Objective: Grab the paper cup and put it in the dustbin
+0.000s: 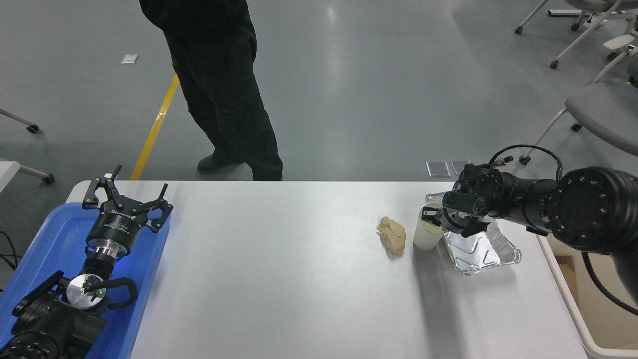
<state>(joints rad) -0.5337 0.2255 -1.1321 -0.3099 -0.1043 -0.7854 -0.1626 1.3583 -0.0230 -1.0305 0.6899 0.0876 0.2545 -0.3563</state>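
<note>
Table [299, 279]: paper cup [426, 238] rim between right gripper [432, 215] jaws.

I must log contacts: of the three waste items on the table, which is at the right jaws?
The paper cup; the tan paper wad and foil tray lie apart.

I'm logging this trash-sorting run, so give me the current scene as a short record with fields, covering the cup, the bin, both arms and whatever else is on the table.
paper cup: upright on the white table, right of the crumpled tan wad, a gap between them
right gripper: at the paper cup rim; whether its jaws grip cannot be told
foil tray: right of the cup, partly under the right arm
dustbin: a beige rim and part of the open inside show, past the table's right edge
left gripper: open, parked over the blue tray
person: standing at the far side
</note>
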